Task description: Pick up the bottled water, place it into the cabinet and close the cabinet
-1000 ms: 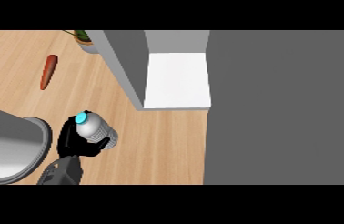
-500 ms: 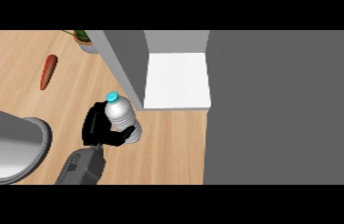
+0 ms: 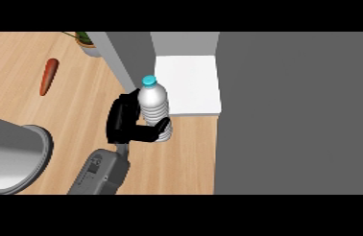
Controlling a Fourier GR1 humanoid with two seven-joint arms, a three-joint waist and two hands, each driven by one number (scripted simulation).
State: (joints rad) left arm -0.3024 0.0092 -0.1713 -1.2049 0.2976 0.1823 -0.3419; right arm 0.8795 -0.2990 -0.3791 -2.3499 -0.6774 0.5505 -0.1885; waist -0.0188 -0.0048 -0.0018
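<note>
The bottled water [image 3: 154, 105], clear with a light blue cap, stands upright in my left hand [image 3: 124, 119], whose black fingers and thumb curl round its lower half. The bottle is just in front of the front left corner of the cabinet's white shelf [image 3: 191, 81], its cap overlapping the shelf's edge. The cabinet's grey side wall stands just left of and behind the bottle. My grey left forearm [image 3: 99, 175] comes in from the lower left. My right hand shows nowhere.
The cabinet's large grey open door fills the right side. An orange carrot [image 3: 48, 76] lies on the wooden counter [image 3: 78, 110] at the far left. A potted plant [image 3: 85, 41] stands at the back. A grey round vessel [image 3: 21, 158] sits at the lower left.
My left hand has carried the bottle up and to the right, from the open counter to just in front of the front left corner of the cabinet's shelf.
</note>
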